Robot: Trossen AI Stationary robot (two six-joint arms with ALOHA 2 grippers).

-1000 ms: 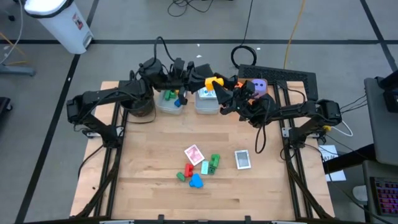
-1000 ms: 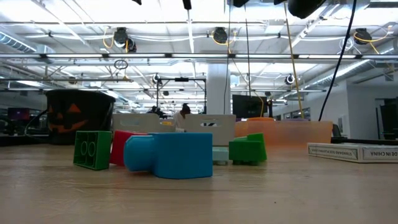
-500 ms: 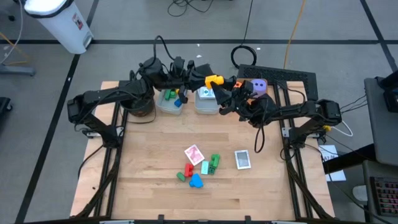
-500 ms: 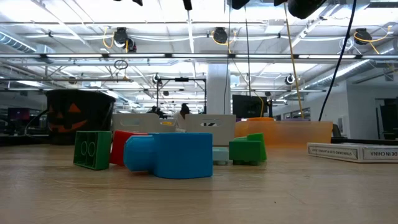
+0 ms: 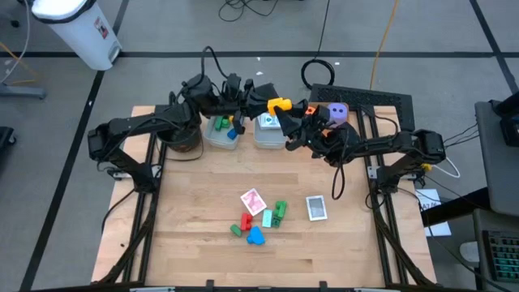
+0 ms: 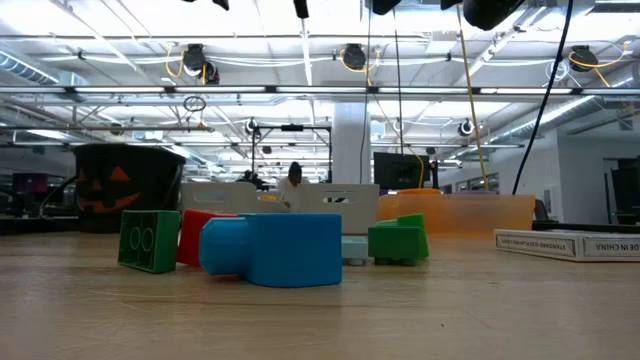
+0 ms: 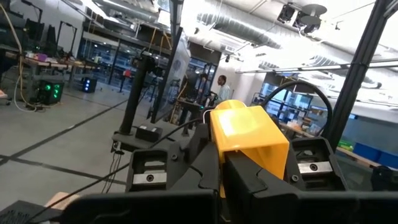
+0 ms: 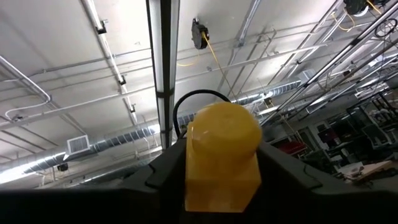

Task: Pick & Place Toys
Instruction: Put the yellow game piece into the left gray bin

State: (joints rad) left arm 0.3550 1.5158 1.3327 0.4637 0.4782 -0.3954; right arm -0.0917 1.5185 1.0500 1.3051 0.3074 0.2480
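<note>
Both grippers [image 5: 280, 106] are being clenched on one yellow block [image 5: 280, 105] above the clear bins [image 5: 270, 132]; one grip should be released before lowering.

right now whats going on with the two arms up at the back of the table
Both arms meet above the clear bins at the table's far edge, passing a yellow block. The left end effector is shut on it, and the right end effector has its fingers on either side of the same block. More blocks and playing cards lie near the table's middle.
</note>
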